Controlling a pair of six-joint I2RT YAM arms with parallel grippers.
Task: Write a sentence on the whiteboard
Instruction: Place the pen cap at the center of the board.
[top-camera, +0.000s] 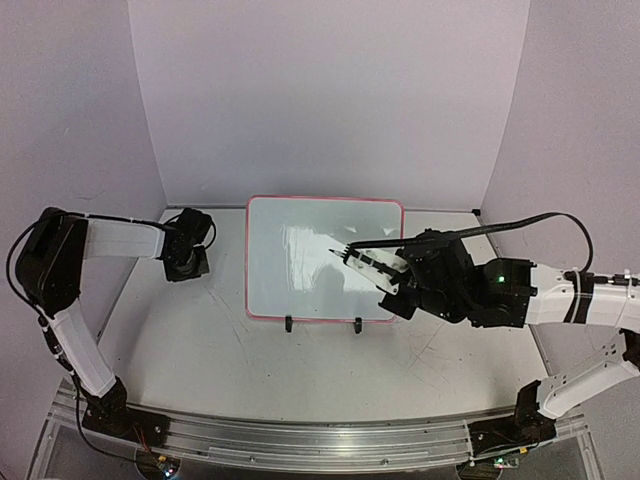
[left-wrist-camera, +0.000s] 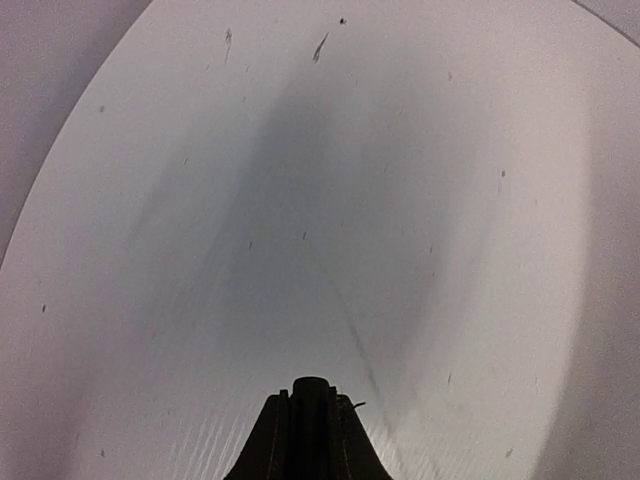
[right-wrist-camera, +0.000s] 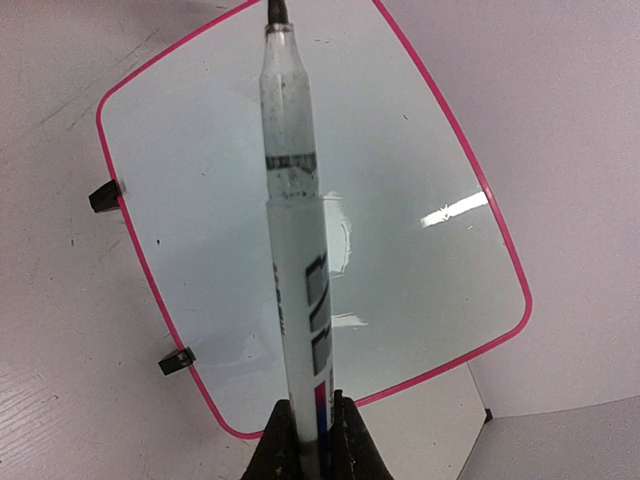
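The whiteboard (top-camera: 290, 280) lies flat at mid-table, white with a pink rim and two black clip feet (top-camera: 289, 324) on its near edge. Its face is blank apart from glare; the sentence is out of view. My right gripper (top-camera: 392, 272) is shut on a white marker (top-camera: 362, 257) that points left over the board's middle, dark tip forward. In the right wrist view the marker (right-wrist-camera: 290, 200) rises from between my jaws (right-wrist-camera: 315, 425) across the whiteboard (right-wrist-camera: 420, 270). Whether the tip touches the board I cannot tell. My left gripper (top-camera: 186, 264) is shut and holds the marker's black cap, left of the board.
The left wrist view shows only scratched grey tabletop (left-wrist-camera: 350, 200) beyond my left gripper (left-wrist-camera: 312, 395). Lilac walls (top-camera: 330, 90) enclose the table at the back and sides. The right arm's black cable (top-camera: 530, 222) arcs above its wrist.
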